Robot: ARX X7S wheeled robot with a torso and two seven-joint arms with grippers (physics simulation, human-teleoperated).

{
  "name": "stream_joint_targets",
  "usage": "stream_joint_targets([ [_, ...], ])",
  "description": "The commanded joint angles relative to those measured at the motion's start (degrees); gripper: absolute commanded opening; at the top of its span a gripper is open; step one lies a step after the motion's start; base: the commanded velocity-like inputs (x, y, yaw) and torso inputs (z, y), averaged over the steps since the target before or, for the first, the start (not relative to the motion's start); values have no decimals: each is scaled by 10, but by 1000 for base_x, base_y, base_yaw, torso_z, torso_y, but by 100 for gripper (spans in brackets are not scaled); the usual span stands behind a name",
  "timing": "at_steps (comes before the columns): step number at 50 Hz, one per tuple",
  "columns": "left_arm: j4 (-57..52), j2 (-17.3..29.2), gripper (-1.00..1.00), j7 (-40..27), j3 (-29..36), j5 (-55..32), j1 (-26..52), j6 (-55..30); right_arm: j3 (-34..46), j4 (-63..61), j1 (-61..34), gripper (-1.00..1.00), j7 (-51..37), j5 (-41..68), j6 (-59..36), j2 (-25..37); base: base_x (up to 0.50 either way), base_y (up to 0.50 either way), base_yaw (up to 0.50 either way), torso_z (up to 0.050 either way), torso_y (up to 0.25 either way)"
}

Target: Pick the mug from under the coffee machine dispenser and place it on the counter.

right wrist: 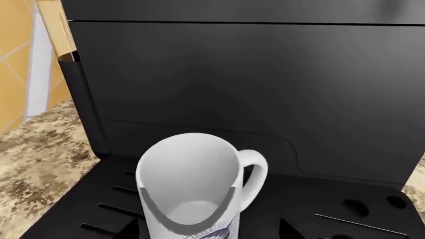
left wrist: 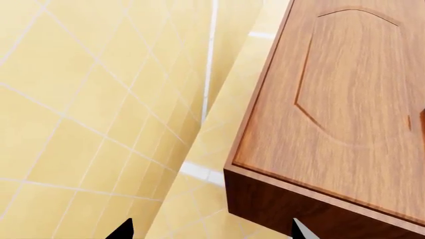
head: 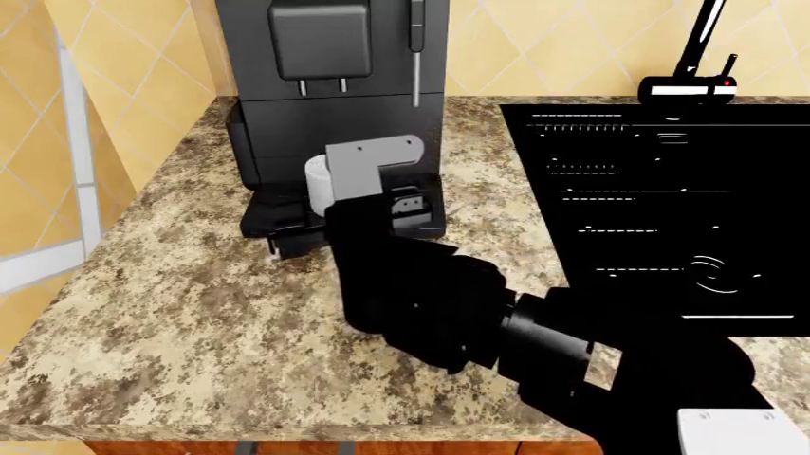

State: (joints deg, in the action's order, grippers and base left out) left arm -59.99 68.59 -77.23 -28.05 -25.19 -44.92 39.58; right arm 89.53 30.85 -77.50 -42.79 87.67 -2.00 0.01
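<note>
The white mug (right wrist: 189, 174) stands upright on the black slotted drip tray (right wrist: 319, 204) of the dark coffee machine (right wrist: 265, 89), its handle to one side. In the head view the mug (head: 317, 178) sits below the two silver spouts (head: 322, 87), mostly hidden by my right wrist. My right gripper (right wrist: 209, 230) is open with a dark fingertip on each side of the mug's lower body, with a gap showing on the handle side. My left gripper (left wrist: 211, 230) is open and empty, away from the counter (head: 190, 303), and is not seen in the head view.
A black sink basin (head: 671, 209) with a faucet (head: 690, 57) lies right of the machine. A slim silver rod (head: 415, 47) hangs at the machine's right front. The left wrist view shows yellow tiles (left wrist: 86, 99) and a wooden cabinet door (left wrist: 332, 114).
</note>
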Motion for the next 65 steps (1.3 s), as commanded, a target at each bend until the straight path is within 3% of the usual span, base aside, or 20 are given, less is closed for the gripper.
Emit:
stream_joint_targets([
  [1, 0, 1, 100, -1, -2, -2, 0, 0, 4, 13, 2, 100, 13, 3, 4, 0, 0, 0, 0, 0, 0],
  [14, 0, -2, 100, 2, -4, -4, 0, 1, 4, 4, -6, 100, 19, -8, -2, 0, 0, 0, 0, 0, 0],
  [15, 0, -3, 100, 3, -4, -5, 0, 1, 4, 3, -6, -100, 19, -11, -3, 0, 0, 0, 0, 0, 0],
  [65, 0, -4, 100, 2, -6, -6, 0, 0, 1, -76, -41, -100, -4, -53, -2, 0, 0, 0, 0, 0, 0],
])
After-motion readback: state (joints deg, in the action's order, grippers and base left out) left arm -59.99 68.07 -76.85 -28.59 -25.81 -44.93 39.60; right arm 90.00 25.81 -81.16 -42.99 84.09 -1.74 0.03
